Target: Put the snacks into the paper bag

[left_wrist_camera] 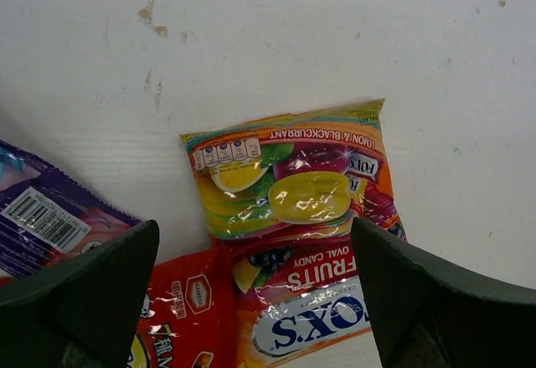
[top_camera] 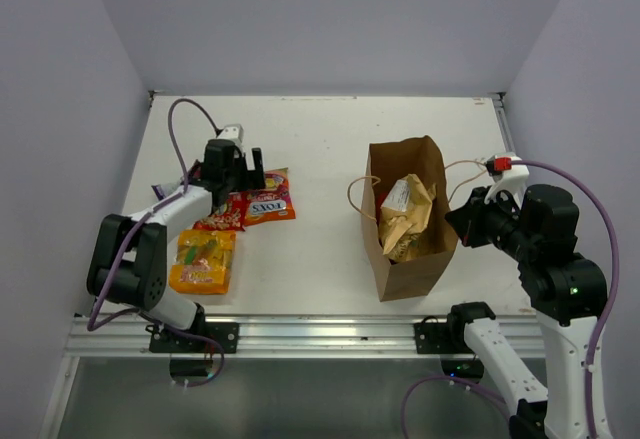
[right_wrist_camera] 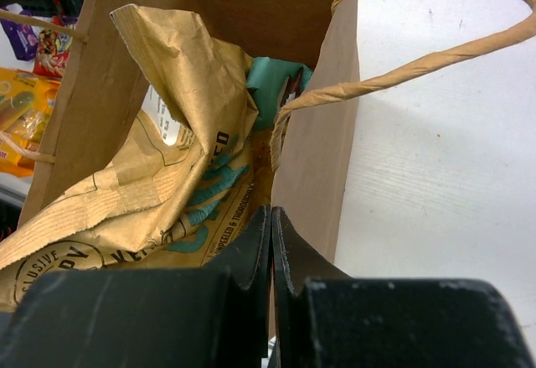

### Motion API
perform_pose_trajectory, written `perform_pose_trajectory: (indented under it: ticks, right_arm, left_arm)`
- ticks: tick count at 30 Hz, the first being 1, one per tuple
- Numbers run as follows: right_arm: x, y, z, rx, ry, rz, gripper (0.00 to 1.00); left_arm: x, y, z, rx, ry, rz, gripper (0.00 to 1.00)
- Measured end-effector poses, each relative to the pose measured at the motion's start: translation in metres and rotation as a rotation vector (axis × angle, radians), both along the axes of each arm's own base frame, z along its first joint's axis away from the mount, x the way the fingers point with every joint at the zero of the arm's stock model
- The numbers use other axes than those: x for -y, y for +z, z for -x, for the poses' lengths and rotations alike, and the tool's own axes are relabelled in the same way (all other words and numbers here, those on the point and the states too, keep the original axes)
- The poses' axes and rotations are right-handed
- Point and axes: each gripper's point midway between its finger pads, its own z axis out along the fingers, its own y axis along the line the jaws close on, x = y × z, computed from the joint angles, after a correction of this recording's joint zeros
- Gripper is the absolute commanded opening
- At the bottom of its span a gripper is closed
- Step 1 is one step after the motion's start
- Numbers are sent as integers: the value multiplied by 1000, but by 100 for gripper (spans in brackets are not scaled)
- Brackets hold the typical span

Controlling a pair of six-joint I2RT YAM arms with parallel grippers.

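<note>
The brown paper bag (top_camera: 425, 174) stands right of centre with a large tan-and-blue packet (top_camera: 408, 221) inside it. In the right wrist view the packet (right_wrist_camera: 167, 158) fills the bag (right_wrist_camera: 318, 167). My right gripper (top_camera: 464, 221) is shut, pinching the bag's near wall at its edge (right_wrist_camera: 271, 217). My left gripper (top_camera: 240, 167) is open and empty, hovering over the multicoloured packet (left_wrist_camera: 293, 217) and the small red packet (left_wrist_camera: 180, 309). Its fingers (left_wrist_camera: 84, 301) straddle both. A purple packet (left_wrist_camera: 42, 221) lies to the left. An orange-yellow packet (top_camera: 203, 261) lies nearer the front.
The bag's twine handles (right_wrist_camera: 435, 58) loop out on both sides. White walls enclose the table on three sides. An aluminium rail (top_camera: 320, 331) runs along the front edge. The loose packets cluster at the left (top_camera: 268, 201).
</note>
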Motion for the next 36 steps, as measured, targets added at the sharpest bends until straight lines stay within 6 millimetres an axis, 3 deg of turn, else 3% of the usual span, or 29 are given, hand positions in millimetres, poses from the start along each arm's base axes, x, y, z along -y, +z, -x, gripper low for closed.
perform_pose_trajectory:
  ticks: [13,16,17,19,20,23,26,29,32,34,36]
  right_arm:
    - [0,0,1,0,3,2,0]
    - [0,1,1,0,3,2,0]
    - [0,1,2,0,3,2,0]
    - [0,1,2,0,3,2,0]
    - [0,1,2,-1,3,2,0]
    - [0,1,2,-1,3,2,0]
    - [0,1,2,-1,3,2,0]
    - [0,1,2,-2,3,2,0]
    - [0,1,2,-2,4,2,0]
    - [0,1,2,-2,4,3,0]
    - [0,1,2,-3,4,3,0]
  left_arm:
    - [6,-41,14,-117,6,14,100]
    - [9,-58,18,-157,-1,5,94]
    - [9,-61,18,-164,1,6,78]
    - [12,-62,17,-161,7,19,59]
    - [14,-62,16,-159,7,22,42]
    - [16,-58,12,-139,7,24,19]
    - [18,-54,10,-126,9,34,13]
    - [21,-46,16,-124,9,27,13]
    - [24,-22,29,-111,1,7,17]
    - [33,14,33,-61,-19,5,23]
    - [53,74,30,51,-60,33,24]
